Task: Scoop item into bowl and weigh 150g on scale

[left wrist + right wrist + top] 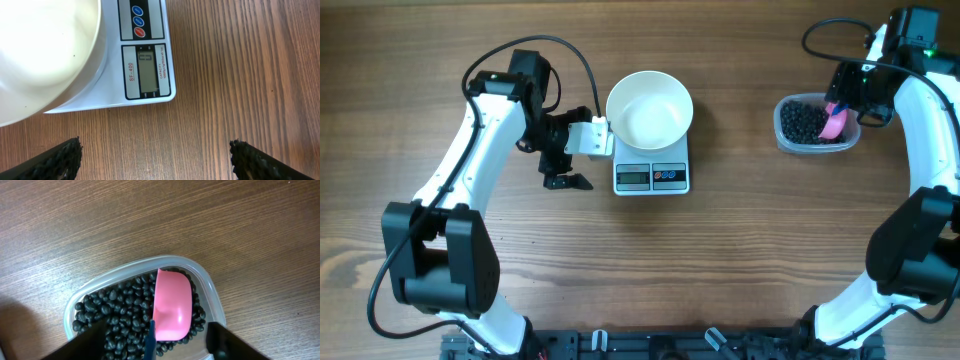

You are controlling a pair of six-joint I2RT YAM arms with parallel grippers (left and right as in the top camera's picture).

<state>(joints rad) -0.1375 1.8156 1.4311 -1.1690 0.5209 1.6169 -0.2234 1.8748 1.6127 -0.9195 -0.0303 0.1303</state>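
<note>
- Closest in, the left gripper [155,161]: its black ribbed fingertips [60,156] stand as far apart as they go, with nothing between them but bare table [240,75].
- Just ahead of those tips is the corner of the scale [112,92], flat on the wood. Its grey display [147,70] faces the gripper; one digit shows, too faint to read for sure.
- Beyond the display comes a row of three round buttons [138,22], two blue and one red.
- Past that, the bowl [40,45] sits on the scale's platform. It overhangs the edge and its glossy white inside shows only a few dark specks.
- Over to the right gripper [156,342]: its dark fingers [90,341] are spread wide, one on each side of the scoop's blue handle [151,337]. There is a clear gap on both sides, so it is gripping nothing.
- Just beyond the handle is the scoop [172,305], pink, its rounded back showing. It rests on the beans [115,310] toward the right side of the heap.
- The beans are small, round and black. Every one in view lies inside the tub [210,287], a clear container with rounded corners standing on the table.
- From overhead, scale and bowl sit mid-table with the left gripper just beside them. The tub stands well apart, out to the right, under the right gripper.
</note>
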